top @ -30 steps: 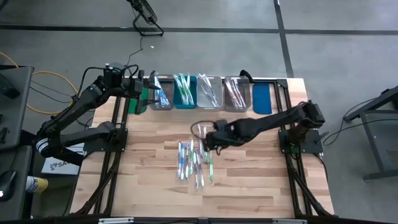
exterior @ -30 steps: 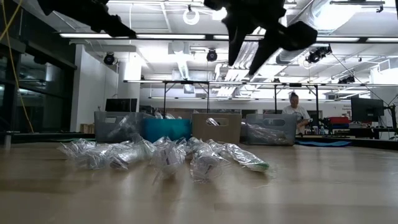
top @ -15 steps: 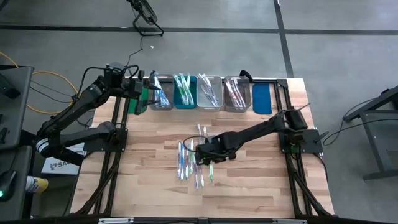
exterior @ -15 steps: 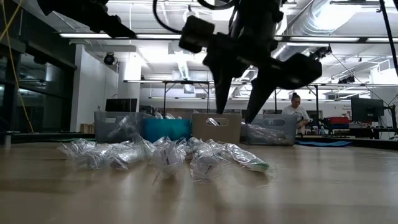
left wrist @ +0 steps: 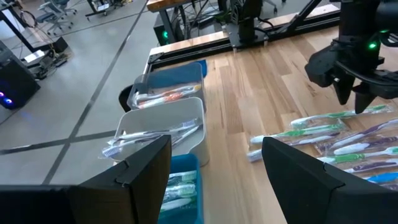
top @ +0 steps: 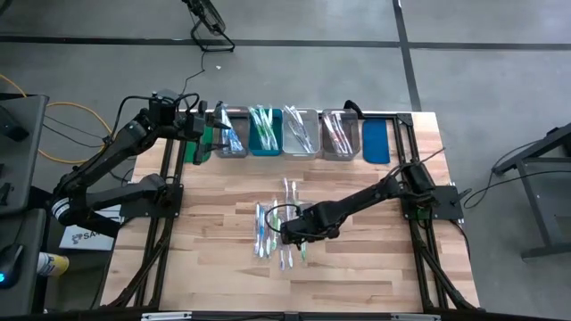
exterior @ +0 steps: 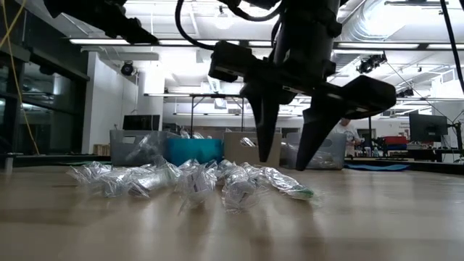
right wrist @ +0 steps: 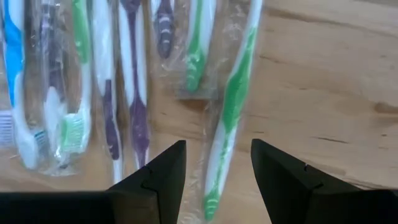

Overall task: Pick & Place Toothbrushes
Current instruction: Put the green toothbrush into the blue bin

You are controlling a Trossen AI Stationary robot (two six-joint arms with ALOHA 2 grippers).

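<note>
Right gripper (top: 293,234) released, fingers straddling a wrapped green toothbrush (right wrist: 227,118) mid-table, left gripper (top: 217,125) released above far-edge bins (top: 303,132)

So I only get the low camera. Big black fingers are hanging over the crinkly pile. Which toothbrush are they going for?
Observer: The right gripper is open, with a wrapped green toothbrush lined up between its fingers, at the pile's edge.
Operator: Where's the other arm?
Observer: The left gripper is open too, at the left end of the bin row.
Operator: What's in the bins?
Observer: The teal bin holds green toothbrushes.
</note>
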